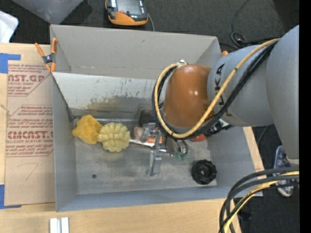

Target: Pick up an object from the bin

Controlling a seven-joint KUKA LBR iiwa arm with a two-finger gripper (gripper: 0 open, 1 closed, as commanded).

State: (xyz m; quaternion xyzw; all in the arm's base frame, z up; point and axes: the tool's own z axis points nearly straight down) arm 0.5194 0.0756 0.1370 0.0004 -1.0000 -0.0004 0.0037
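Search step of the pick: the gripper (154,165), its fingers seemingly drawn together and empty, hangs over bare floor near the middle of the bin (136,52), with a pale yellow ridged ball (114,136) nearby toward the left wall, so the next move probably calls for opening and shifting over it.

The orange cover (187,98) and looped cables (158,89) hide much of the right half of the bin (63,144). At the cover's lower left edge sits a small clutter (144,132) of red and white bits, partly covered and too small to name; it may be more than one thing. A dark thing (145,115) by the back wall is half behind a cable. The cover also hides the top of the gripper (155,165). The arm (272,81) runs off the right edge.
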